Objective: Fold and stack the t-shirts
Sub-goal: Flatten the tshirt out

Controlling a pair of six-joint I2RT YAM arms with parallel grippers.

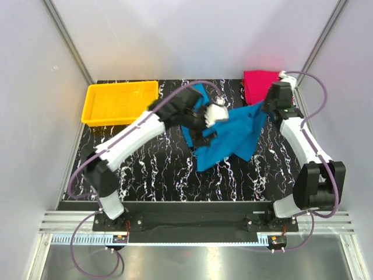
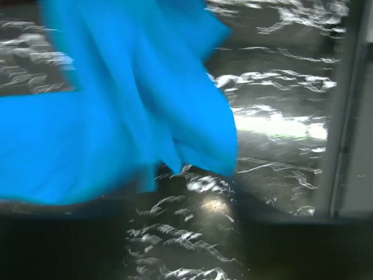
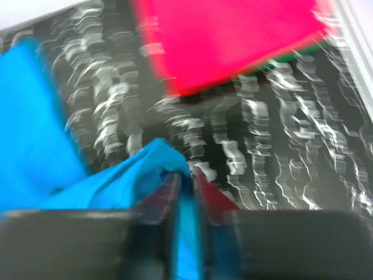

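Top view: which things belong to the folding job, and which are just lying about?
Job: blue t-shirt; pink folded t-shirt; green shirt, only its edge showing under the pink one.
Lying about: yellow tray.

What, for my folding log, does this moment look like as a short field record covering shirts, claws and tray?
teal shirt: unfolded, bunched, spread between the two claws at mid-table
right claw: shut on the teal shirt's edge
left claw: at the teal shirt's left side; grip unclear
pink shirt: folded, far right corner of the table
green shirt: under the pink shirt, only an edge showing
yellow tray: far left corner
progress: teal shirt not yet folded or stacked
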